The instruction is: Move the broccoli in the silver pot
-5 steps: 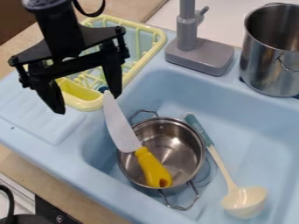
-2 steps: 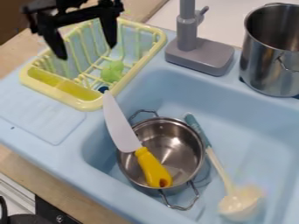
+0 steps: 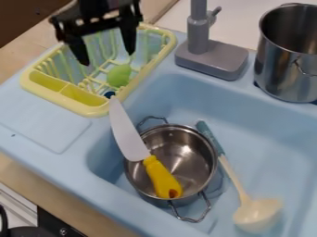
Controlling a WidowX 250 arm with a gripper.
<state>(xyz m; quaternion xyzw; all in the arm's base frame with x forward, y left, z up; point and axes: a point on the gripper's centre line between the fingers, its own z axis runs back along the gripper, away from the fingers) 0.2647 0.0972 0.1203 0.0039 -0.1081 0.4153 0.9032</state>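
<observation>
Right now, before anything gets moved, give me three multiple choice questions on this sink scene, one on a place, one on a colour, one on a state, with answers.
1. Where is the rounded green broccoli?
A. In the white plastic ladle
B. In the yellow plastic dish rack
C. In the tall steel pot

2. What colour is the handle of the knife on the small round silver pot?
A. Yellow
B. Red
C. Green

3. How do the jaws of the black two-finger gripper stand?
A. Shut on the knife
B. Shut on the broccoli
C. Apart, holding nothing

Answers:
1. B: it lies inside the rack's rim.
2. A: the handle over the pot is yellow.
3. C: a gap shows between the tips.
</observation>
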